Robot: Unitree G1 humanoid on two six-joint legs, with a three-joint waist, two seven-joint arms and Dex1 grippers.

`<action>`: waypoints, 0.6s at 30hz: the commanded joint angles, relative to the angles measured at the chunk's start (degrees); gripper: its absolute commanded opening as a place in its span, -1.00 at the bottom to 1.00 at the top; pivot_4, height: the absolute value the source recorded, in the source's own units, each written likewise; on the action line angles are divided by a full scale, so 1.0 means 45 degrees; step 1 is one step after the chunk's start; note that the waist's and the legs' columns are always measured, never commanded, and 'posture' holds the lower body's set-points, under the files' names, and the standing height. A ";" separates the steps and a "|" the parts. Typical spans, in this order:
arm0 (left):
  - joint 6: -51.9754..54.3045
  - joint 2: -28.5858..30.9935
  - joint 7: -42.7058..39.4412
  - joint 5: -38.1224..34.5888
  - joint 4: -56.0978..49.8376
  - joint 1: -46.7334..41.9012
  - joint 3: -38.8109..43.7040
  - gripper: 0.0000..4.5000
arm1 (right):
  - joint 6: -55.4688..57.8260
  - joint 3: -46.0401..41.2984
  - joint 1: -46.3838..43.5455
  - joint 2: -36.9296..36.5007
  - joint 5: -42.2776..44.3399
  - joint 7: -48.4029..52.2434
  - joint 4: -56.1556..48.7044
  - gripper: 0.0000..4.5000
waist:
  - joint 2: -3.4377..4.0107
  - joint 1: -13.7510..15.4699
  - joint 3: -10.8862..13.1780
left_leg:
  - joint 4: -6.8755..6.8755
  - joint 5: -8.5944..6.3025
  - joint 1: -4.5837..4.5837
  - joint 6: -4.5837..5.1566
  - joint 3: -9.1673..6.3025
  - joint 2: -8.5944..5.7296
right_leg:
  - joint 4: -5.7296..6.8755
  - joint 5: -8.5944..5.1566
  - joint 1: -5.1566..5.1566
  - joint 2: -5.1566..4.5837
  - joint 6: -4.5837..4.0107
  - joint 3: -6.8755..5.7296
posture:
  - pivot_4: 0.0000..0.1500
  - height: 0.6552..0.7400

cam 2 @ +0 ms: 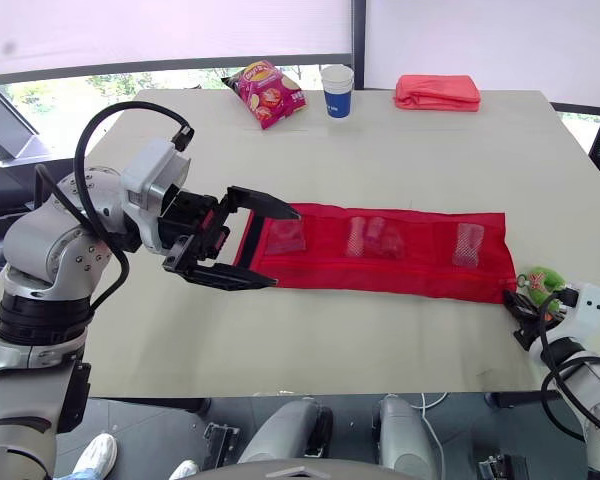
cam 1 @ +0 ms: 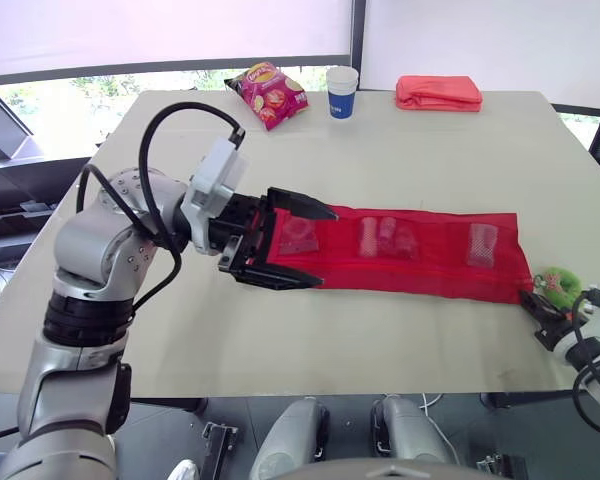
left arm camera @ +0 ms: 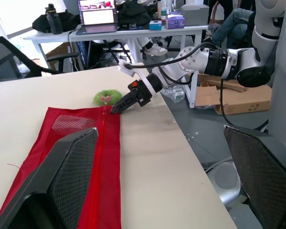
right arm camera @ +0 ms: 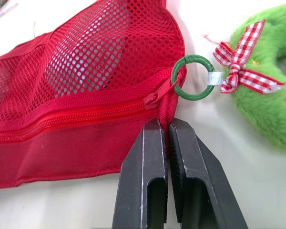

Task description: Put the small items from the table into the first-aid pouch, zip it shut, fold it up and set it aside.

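Your pouch [cam 1: 410, 255] lies flat mid-frame on the beige table [cam 1: 430, 160]. Your left gripper [cam 1: 322, 248] gapes wide at its left end; your right gripper [right arm camera: 168, 125] pinches its right end. Windows [cam 1: 80, 95] line the top.

Looks like an office-type robotics lab. Big windows [cam 1: 180, 85] with roller blinds [cam 1: 160, 35] sit behind a wide beige table [cam 1: 430, 150] with a chip bag [cam 1: 267, 94] and a paper cup [cam 1: 342, 91] on it. Across the room there's a white desk [left arm camera: 133, 34] with an open laptop [left arm camera: 96, 10], a bottle [left arm camera: 51, 18] and bags. A black office chair [left arm camera: 9, 57] is beside it, and cardboard boxes [left arm camera: 248, 98] are on the grey floor.
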 commanded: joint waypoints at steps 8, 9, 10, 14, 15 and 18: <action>-0.0564 0.0058 -0.0075 0.0352 0.0280 -0.0298 0.0053 1.00 | 0.0555 -0.2882 0.0324 -0.1700 0.2358 -0.0114 -0.1885 -0.99 | 0.0054 0.0162 0.0032 | 0.0004 -0.0003 -0.0016 0.0007 0.0002 -0.0011 | -0.0007 0.0001 0.0000 -0.0016 0.0003 -0.0002 | 1.00 0.99; -0.0593 0.0042 -0.0071 0.0386 0.0309 -0.0307 0.0039 1.00 | 0.0690 -0.3011 0.0365 -0.1863 0.2685 -0.0116 -0.2112 -0.99 | 0.0053 0.0140 0.0032 | 0.0002 -0.0005 -0.0017 0.0009 0.0003 -0.0011 | -0.0010 0.0002 0.0000 -0.0017 0.0004 -0.0002 | 1.00 0.99; -0.0606 0.0031 -0.0076 0.0398 0.0329 -0.0310 0.0040 1.00 | 0.0980 -0.3194 0.0418 -0.2258 0.3211 -0.0054 -0.2520 -0.99 | 0.0049 0.0126 0.0033 | 0.0001 -0.0005 -0.0016 0.0009 0.0002 -0.0008 | -0.0010 0.0001 0.0000 -0.0014 0.0004 -0.0004 | 1.00 0.99; -0.0691 -0.0029 -0.0134 0.0456 0.0476 -0.0389 -0.0012 1.00 | 0.1798 -0.2906 -0.0137 -0.4076 0.4598 0.0137 -0.4067 -0.99 | 0.0071 0.0073 0.0051 | -0.0002 -0.0015 -0.0015 0.0028 0.0012 -0.0002 | -0.0007 0.0001 -0.0003 -0.0012 0.0004 0.0001 | 1.00 0.99; -0.0717 -0.0049 -0.0140 0.0472 0.0508 -0.0412 -0.0035 1.00 | 0.1945 -0.2553 -0.0463 -0.4445 0.4948 0.0055 -0.4390 -0.99 | 0.0064 0.0035 0.0057 | -0.0001 -0.0018 -0.0015 0.0033 0.0012 -0.0002 | -0.0006 0.0000 -0.0003 -0.0011 0.0004 0.0001 | 1.00 0.99; -0.0766 -0.0127 -0.0143 0.0480 0.0577 -0.0487 -0.0079 1.00 | 0.2314 -0.1157 -0.1515 -0.5179 0.5523 -0.0368 -0.5034 -0.99 | 0.0027 0.0073 0.0078 | -0.0003 -0.0019 -0.0014 0.0035 0.0002 0.0013 | -0.0009 -0.0001 -0.0002 -0.0002 0.0003 -0.0015 | 1.00 0.99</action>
